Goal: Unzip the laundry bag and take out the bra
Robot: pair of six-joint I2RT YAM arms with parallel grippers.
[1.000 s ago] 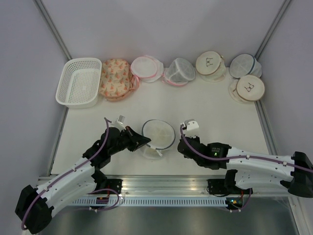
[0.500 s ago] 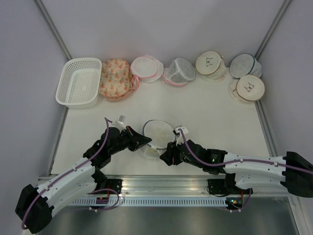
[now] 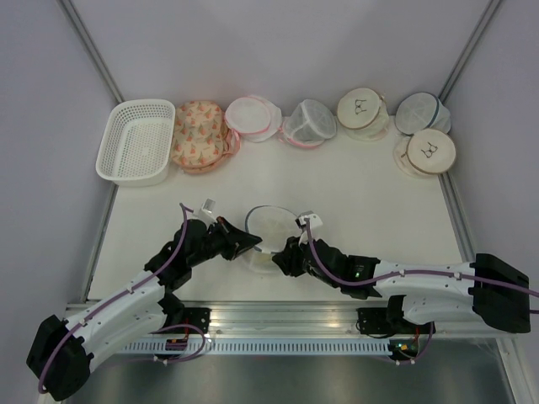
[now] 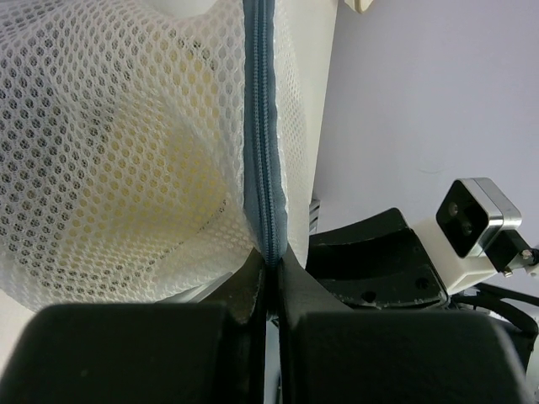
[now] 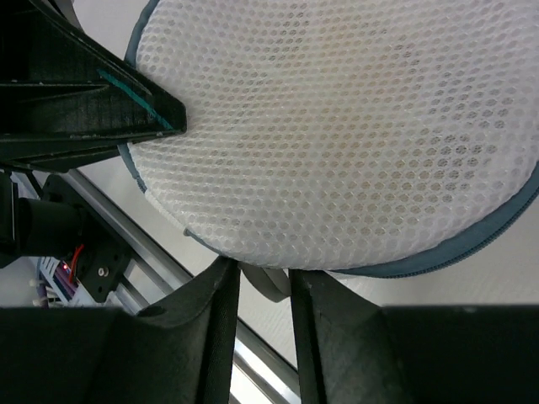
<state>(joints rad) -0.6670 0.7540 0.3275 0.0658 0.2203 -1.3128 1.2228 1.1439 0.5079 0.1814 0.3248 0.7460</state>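
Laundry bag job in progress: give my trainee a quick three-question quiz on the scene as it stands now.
1. True or false: the left gripper is shut on the blue zip of the laundry bag.
2. Multiple choice: where does the white basket stand? A) at the left end of the back row; B) at the right end of the back row; C) beside the arm bases.
3. Count: how many beige bags with a bra icon are on the table?

Key: 1 true; 2 A; 3 two.
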